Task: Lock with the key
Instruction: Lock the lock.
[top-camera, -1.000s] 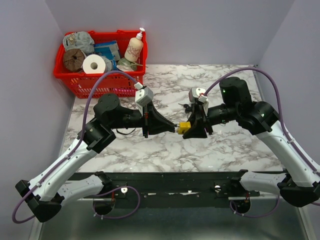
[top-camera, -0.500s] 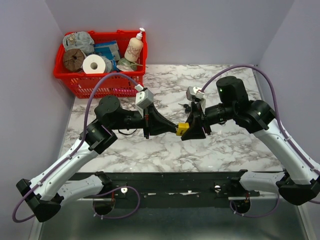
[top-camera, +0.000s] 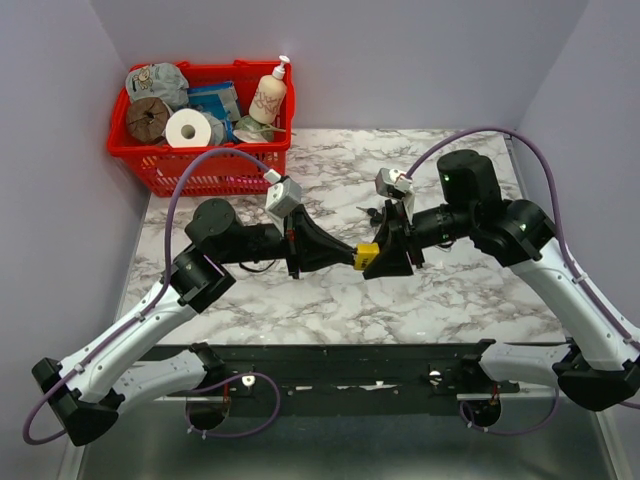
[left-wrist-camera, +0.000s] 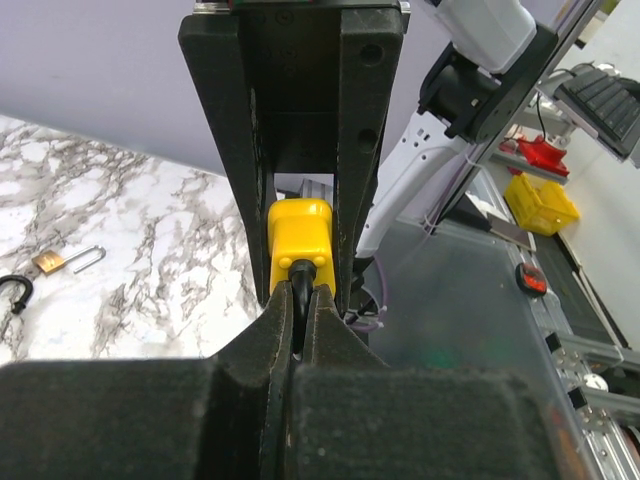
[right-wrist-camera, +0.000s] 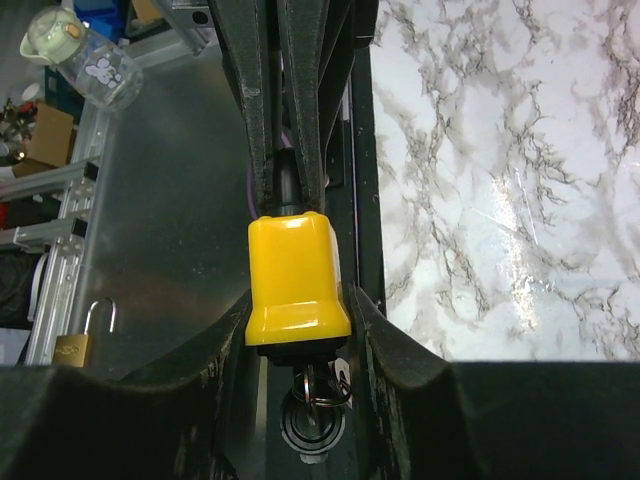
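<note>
A yellow padlock (top-camera: 367, 252) hangs in mid-air between my two grippers, above the marble table (top-camera: 460, 300). My right gripper (top-camera: 375, 255) is shut on the padlock's yellow body (right-wrist-camera: 297, 275), one finger on each side. A metal key ring (right-wrist-camera: 322, 385) hangs from the lock's black end, which faces my right palm. My left gripper (top-camera: 352, 256) is shut on the black piece (left-wrist-camera: 300, 285) that sticks out of the lock's other end (left-wrist-camera: 300, 235). The left fingers (right-wrist-camera: 300, 100) come in from the top of the right wrist view.
A red basket (top-camera: 150, 165) with a toilet roll, a bottle and other items stands at the back left. A small brass padlock (left-wrist-camera: 60, 262) and a black ring (left-wrist-camera: 15, 292) lie on the marble behind the grippers.
The right wrist has turned a little and the padlock has rolled slightly with both grippers. Both grips have held and the arms stay in about the same place.
</note>
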